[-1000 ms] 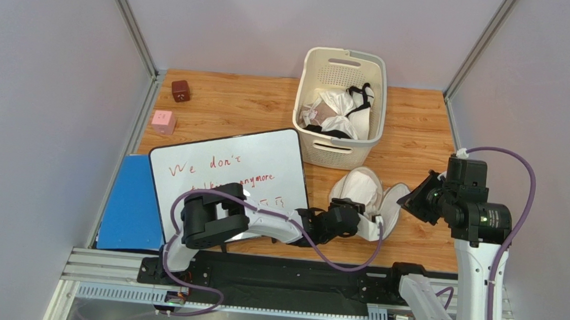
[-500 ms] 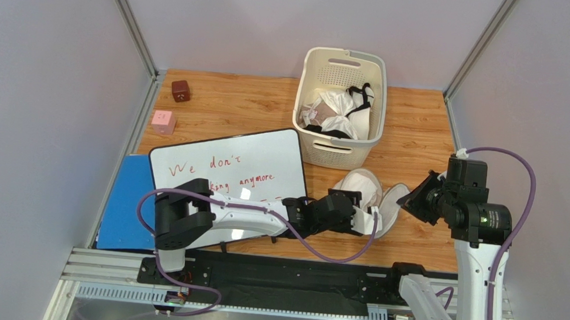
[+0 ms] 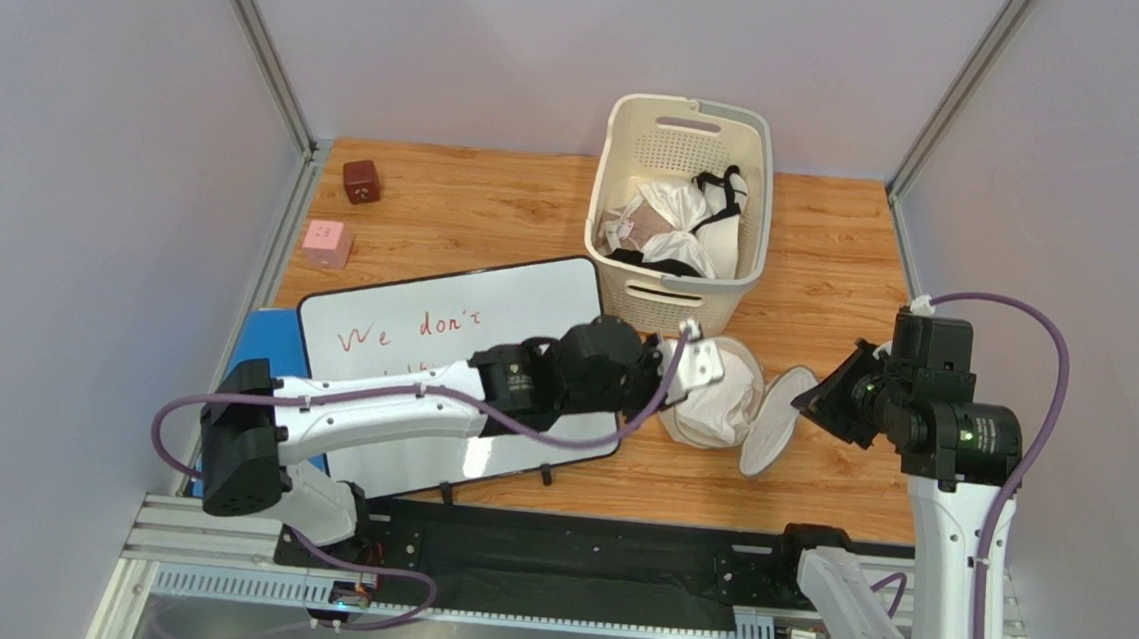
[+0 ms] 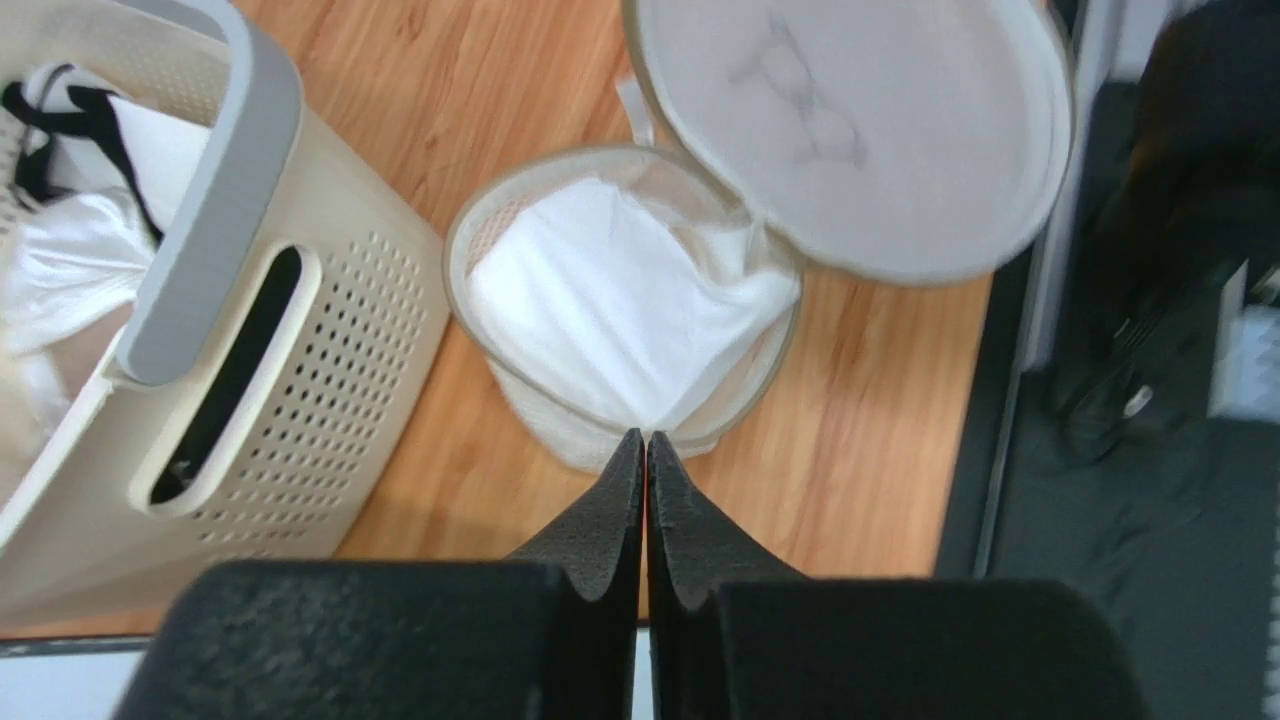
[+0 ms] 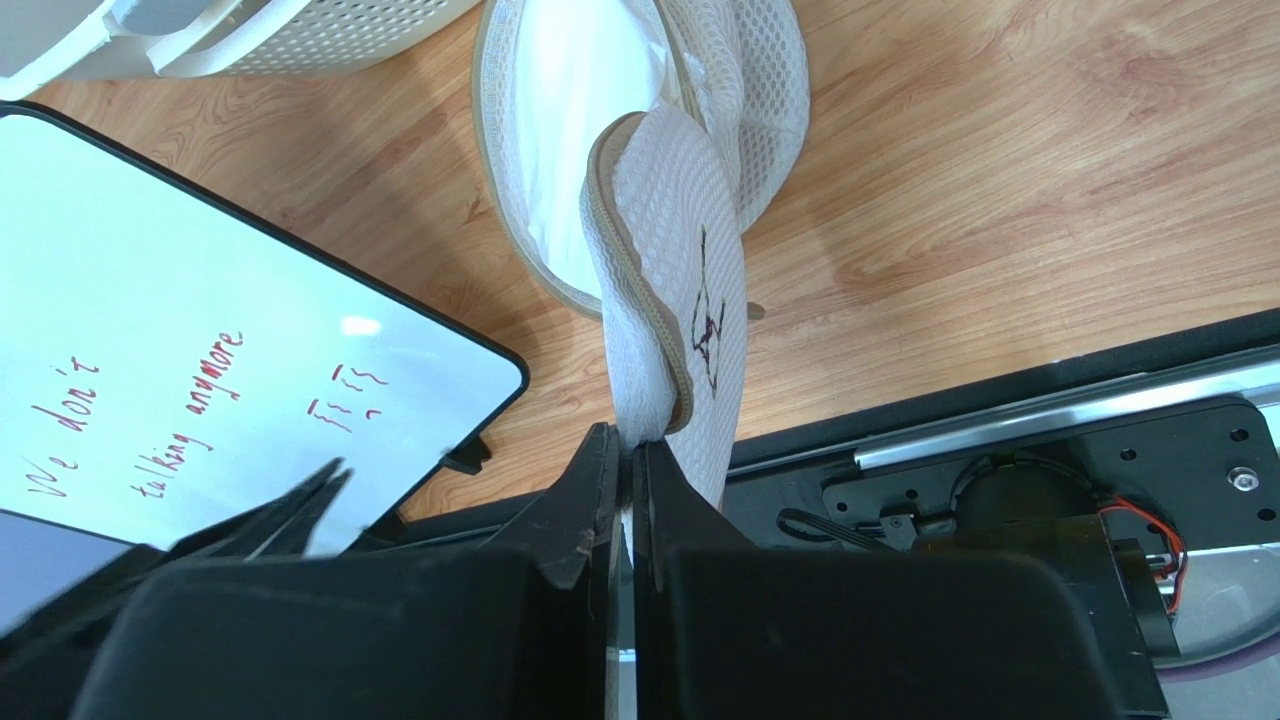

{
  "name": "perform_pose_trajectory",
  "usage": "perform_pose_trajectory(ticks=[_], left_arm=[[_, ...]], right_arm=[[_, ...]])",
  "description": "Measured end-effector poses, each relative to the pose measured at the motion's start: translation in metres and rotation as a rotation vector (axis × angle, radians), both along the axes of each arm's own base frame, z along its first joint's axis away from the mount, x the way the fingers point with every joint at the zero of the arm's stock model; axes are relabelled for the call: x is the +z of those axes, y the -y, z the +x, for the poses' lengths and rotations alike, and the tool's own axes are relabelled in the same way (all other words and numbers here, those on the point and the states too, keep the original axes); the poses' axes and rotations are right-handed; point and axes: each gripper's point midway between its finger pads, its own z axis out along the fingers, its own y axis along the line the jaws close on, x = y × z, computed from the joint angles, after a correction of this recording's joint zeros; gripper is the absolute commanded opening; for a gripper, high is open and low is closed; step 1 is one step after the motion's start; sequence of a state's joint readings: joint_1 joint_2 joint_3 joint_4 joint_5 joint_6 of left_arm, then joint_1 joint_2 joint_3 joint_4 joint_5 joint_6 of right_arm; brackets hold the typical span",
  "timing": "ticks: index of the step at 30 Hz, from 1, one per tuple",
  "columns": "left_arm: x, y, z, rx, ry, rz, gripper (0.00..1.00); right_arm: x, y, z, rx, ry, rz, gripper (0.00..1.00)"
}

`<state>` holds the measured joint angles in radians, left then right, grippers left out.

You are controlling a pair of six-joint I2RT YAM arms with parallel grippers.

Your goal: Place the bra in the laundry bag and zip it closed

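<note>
The laundry bag (image 3: 740, 359) lies open on the wood just in front of the basket. The white bra (image 4: 631, 308) sits folded inside its lower half (image 4: 519, 210), also seen in the right wrist view as the bra (image 5: 568, 105). The bag's mesh lid (image 3: 767, 421) stands up on edge, and my right gripper (image 5: 628, 444) is shut on the lid's rim (image 5: 639, 300). My left gripper (image 4: 645, 438) hovers shut and empty over the bag's edge nearest the whiteboard; in the top view the left gripper (image 3: 690, 370) sits at the bag's left side.
A cream slatted basket (image 3: 611, 187) with other garments stands right behind the bag. A whiteboard (image 3: 453, 349) with red writing lies under my left arm, on a blue folder (image 3: 261, 403). A pink cube (image 3: 327, 241) and a brown cube (image 3: 361, 180) sit far left.
My left arm rose over the bag's left edge; its partly open jaws shut with nothing in them. The right gripper kept its hold on the lid.
</note>
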<state>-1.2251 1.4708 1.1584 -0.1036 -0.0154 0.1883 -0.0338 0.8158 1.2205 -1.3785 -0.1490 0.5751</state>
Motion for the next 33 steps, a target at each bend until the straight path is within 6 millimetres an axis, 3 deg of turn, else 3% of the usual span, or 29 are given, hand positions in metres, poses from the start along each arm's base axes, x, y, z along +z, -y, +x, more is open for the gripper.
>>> perform_pose_trajectory(ticks=[4,7,11,17,20,24,33], left_arm=[[0.048,0.030,0.018,0.074,-0.194,-0.142,0.00],[0.058,0.053,0.020,0.094,-0.333,-0.188,0.00],[0.023,0.071,0.026,0.155,-0.534,-0.142,0.00],[-0.055,0.068,0.045,0.311,-0.695,-0.015,0.00],[-0.083,0.069,0.049,0.363,-0.720,0.026,0.00],[-0.101,0.072,0.051,0.394,-0.740,0.044,0.00],[-0.116,0.094,0.050,0.396,-0.814,-0.017,0.00]], right_arm=[[0.001,0.000,0.000,0.002,0.002,0.002,0.00],[0.007,-0.001,0.002,0.003,0.019,0.002,0.00],[0.014,-0.002,0.003,0.007,0.037,0.007,0.00],[0.017,-0.003,0.004,0.012,0.047,0.013,0.00],[0.017,-0.004,0.003,0.015,0.047,0.017,0.00],[0.017,-0.005,0.003,0.017,0.047,0.020,0.00],[0.020,-0.008,0.003,0.028,0.051,0.036,0.00]])
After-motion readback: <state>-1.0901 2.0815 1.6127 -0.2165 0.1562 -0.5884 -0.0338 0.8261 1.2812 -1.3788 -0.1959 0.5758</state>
